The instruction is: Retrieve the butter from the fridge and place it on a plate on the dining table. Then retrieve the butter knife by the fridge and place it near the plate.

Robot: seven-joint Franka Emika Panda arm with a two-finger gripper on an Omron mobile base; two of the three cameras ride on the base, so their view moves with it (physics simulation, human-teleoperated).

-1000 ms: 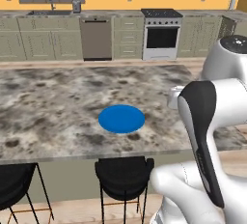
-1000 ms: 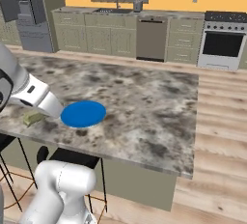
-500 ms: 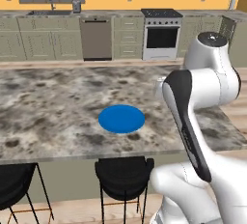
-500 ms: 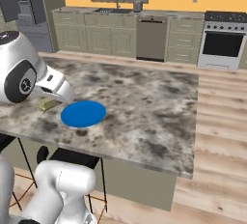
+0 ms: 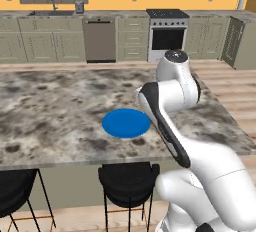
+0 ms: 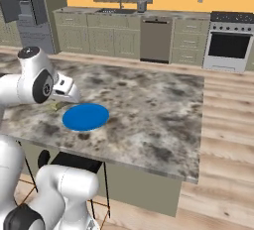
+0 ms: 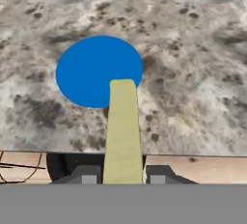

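Observation:
My gripper (image 7: 123,175) is shut on the butter (image 7: 123,131), a pale yellow stick that points away from the hand toward the blue plate (image 7: 91,68). The stick's far end overlaps the plate's near rim in the hand view; its height above the plate is unclear. The plate (image 5: 126,123) lies on the marbled dining table (image 5: 50,111), close to its front edge. In the right base view the hand hangs just left of the plate (image 6: 85,116), with a bit of butter (image 6: 54,106) showing under it. The dark fridge (image 6: 20,6) stands at the far left. The butter knife is out of view.
Two black stools (image 5: 127,178) (image 5: 15,191) stand under the table's front edge. The far wall holds beige cabinets, a dishwasher (image 5: 99,41) and a stove (image 5: 167,31). Wooden floor runs to the right of the table (image 6: 228,140).
The arm has swung in from the table's side toward the plate, carrying the butter with it. The plate has not moved.

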